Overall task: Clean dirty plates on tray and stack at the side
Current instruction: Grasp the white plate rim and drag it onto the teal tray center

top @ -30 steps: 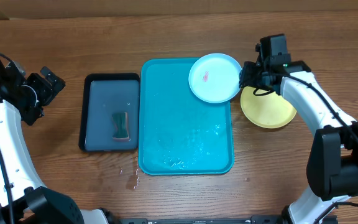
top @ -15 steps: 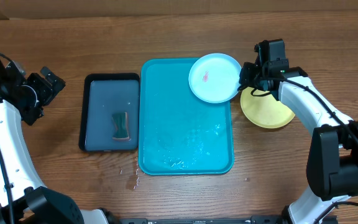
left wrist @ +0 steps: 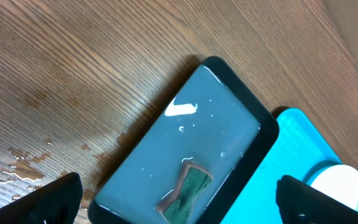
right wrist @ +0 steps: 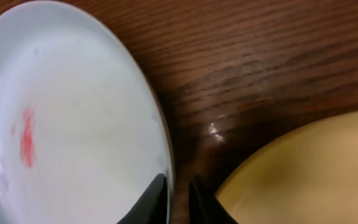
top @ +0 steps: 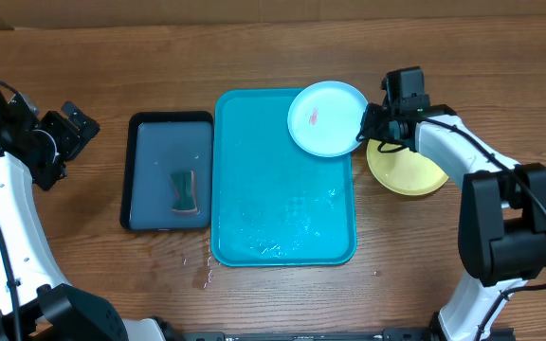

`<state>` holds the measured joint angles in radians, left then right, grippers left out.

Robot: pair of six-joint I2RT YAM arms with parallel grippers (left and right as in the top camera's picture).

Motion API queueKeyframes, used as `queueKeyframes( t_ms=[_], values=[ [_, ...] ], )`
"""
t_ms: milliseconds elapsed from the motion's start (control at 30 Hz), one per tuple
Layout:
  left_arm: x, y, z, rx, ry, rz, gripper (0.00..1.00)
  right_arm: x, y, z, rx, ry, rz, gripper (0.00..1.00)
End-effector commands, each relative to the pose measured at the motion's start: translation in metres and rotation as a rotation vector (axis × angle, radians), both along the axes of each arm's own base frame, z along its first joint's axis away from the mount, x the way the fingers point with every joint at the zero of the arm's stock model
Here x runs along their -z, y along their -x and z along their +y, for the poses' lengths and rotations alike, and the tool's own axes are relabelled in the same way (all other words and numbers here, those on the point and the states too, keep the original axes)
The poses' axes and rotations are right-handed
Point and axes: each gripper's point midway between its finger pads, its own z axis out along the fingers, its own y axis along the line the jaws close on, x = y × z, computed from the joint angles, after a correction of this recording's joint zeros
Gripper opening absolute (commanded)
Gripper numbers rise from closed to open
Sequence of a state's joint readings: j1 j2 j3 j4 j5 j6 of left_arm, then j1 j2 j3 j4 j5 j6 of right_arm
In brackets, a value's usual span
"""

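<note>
One right end effector [right wrist: 178, 193] has closed on the blue plate [top: 322, 123].

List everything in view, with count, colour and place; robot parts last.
tray: one, turquoise, centre of the table, wet.
blue plate: one, light blue with a red smear, on the tray's far right corner, overhanging its rim.
yellow plate: one visible, pale yellow, on the table right of the tray; cannot tell if another lies under it.
dark tray: one, navy-black, left of the tray, holding water.
sponge: one, green, in the dark tray.
water drops: a patch, clear, by the tray's near left corner.
table: one, brown wood.
left pincer: one, black, open, far left, empty.
right pincer: one, black, closed on the blue plate's right rim.
</note>
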<state>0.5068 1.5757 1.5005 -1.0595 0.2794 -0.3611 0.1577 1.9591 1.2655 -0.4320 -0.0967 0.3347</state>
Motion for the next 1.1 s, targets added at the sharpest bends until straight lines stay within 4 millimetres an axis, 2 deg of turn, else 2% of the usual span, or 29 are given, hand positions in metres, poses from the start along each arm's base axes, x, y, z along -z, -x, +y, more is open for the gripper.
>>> queueKeyframes(
  t_ms=[0,167,400,500,567,733,767,800,833,900,1033,1067],
  values=[
    [-0.006,-0.001,0.002,-0.009,-0.006,-0.012,1.00,-0.002,-0.002,0.001,0.008,0.000,-0.013,0.05],
    [-0.006,-0.001,0.002,-0.009,-0.006,-0.012,1.00,-0.002,0.005,0.016,-0.029,-0.063,0.014,0.04],
    [-0.006,-0.001,0.002,-0.009,-0.006,-0.012,1.00,0.001,0.032,0.070,-0.088,-0.146,0.097,0.04],
    [-0.006,-0.001,0.002,-0.009,-0.006,-0.012,1.00,0.003,0.047,0.094,-0.100,-0.150,0.136,0.04],
    [-0.006,-0.001,0.002,-0.009,-0.006,-0.012,1.00,0.006,0.054,0.103,-0.083,-0.121,0.146,0.04],
    [-0.006,-0.001,0.002,-0.009,-0.006,-0.012,1.00,0.012,0.065,0.109,-0.052,0.000,0.137,0.04],
    [-0.006,-0.001,0.002,-0.009,-0.006,-0.012,1.00,0.012,0.066,0.109,-0.054,0.014,0.134,0.07],
    [-0.006,-0.001,0.002,-0.009,-0.006,-0.012,1.00,0.012,0.066,0.110,-0.055,0.020,0.130,0.17],
    [-0.006,-0.001,0.002,-0.009,-0.006,-0.012,1.00,0.012,0.066,0.109,-0.053,0.024,0.129,0.22],
    [-0.006,-0.001,0.002,-0.009,-0.006,-0.012,1.00,0.012,0.066,0.109,-0.053,0.024,0.128,0.28],
    [-0.006,-0.001,0.002,-0.009,-0.006,-0.012,1.00,0.012,0.066,0.109,-0.053,0.024,0.129,0.29],
    [-0.006,-0.001,0.002,-0.009,-0.006,-0.012,1.00,0.012,0.066,0.109,-0.053,0.024,0.129,0.25]
  ],
)
